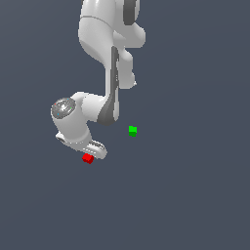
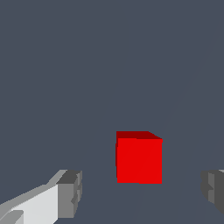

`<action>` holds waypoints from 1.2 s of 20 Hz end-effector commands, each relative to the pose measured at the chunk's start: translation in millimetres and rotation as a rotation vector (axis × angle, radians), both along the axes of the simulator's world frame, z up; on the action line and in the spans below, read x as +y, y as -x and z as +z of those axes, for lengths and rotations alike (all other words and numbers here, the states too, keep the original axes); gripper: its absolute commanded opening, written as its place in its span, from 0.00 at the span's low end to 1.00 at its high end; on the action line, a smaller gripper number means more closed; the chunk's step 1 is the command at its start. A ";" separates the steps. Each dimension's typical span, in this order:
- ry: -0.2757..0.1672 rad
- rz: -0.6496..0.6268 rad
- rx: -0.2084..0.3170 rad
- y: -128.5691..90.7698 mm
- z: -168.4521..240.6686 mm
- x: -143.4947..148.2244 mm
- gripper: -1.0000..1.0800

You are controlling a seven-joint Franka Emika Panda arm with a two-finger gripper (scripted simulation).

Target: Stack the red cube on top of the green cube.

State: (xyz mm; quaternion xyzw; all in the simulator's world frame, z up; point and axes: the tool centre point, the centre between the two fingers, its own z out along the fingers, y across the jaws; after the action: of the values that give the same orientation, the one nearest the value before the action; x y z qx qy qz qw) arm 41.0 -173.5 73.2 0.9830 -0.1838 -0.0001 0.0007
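Plain grey bench [image 1: 195,195] surrounds your tool [image 2: 140,192]; its fingers [image 2: 70,194] stand wide, either side of the red cube [image 2: 139,158], touching nothing; green cube [image 1: 132,130] sits well apart.

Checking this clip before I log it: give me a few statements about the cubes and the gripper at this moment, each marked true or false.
1. The red cube lies between the gripper's two open fingers. True.
2. The red cube already sits on top of the green cube. False: the two cubes lie apart on the floor.
3. The fingers are pressed against the red cube's sides. False: the wrist view shows a gap on each side of it.
4. In the exterior view, the green cube lies to the right of the red cube. True.
5. The green cube shows in the wrist view. False: only the red one does.
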 end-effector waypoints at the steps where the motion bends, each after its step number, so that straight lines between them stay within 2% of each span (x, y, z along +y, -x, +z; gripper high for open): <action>1: -0.001 -0.012 0.000 -0.5 -3.2 -5.3 0.96; 8: -0.001 -0.013 0.001 0.1 -6.8 -5.8 0.96; 17: -0.001 -0.013 0.000 0.9 -47.1 -5.1 0.96; 23: -0.001 -0.013 0.000 -0.4 -53.3 -5.7 0.96; 24: -0.001 -0.013 0.000 -0.4 -53.3 -5.7 0.00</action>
State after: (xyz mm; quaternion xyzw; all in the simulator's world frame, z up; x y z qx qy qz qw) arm 40.7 -179.1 19.7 0.9817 -0.1904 -0.0007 -0.0001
